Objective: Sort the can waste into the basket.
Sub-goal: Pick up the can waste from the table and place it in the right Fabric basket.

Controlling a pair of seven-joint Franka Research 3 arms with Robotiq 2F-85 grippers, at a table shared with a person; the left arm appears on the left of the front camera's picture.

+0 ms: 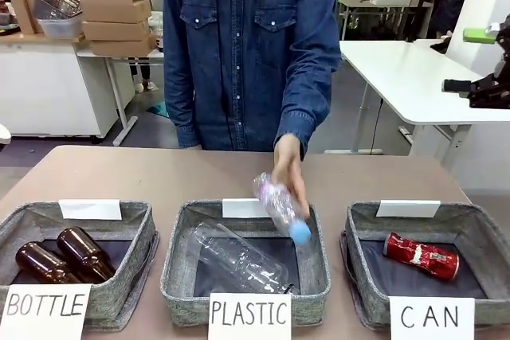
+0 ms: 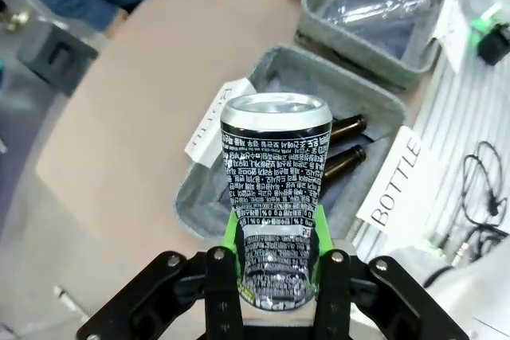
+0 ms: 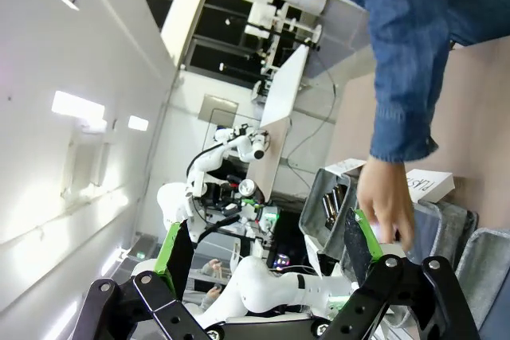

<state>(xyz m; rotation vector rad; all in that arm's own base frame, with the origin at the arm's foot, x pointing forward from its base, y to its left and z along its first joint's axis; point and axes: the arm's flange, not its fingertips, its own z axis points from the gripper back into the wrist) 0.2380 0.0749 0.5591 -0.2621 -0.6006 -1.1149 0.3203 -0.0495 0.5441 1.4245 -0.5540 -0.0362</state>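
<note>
So the black can [image 2: 275,197] with the silver top and tiny white print all over it is clamped between the left gripper [image 2: 275,256] and its green pads [image 2: 233,232], which squeeze the lower part of the can so the top end sticks out well past the fingertips. Beyond those fingers, below the can, sits the basket with the "BOTTLE" card [image 2: 396,182], two brown glass bottles [image 2: 344,145] lying inside it. The red dented can [image 1: 421,256] is lying on its side in the CAN basket [image 1: 478,232], the one with the hand-lettered "CAN" card [image 1: 431,318] on its near rim. Right gripper [image 3: 267,248] has its fingers spread wide apart with nothing between them, pointing roughly level. The person in the denim shirt has a hand [image 1: 288,166] around a crumpled clear plastic bottle with a blue cap [image 1: 280,207], tilted cap-down over the PLASTIC basket [image 1: 177,264], where another clear plastic bottle [image 1: 239,259] already lies on its side.
</note>
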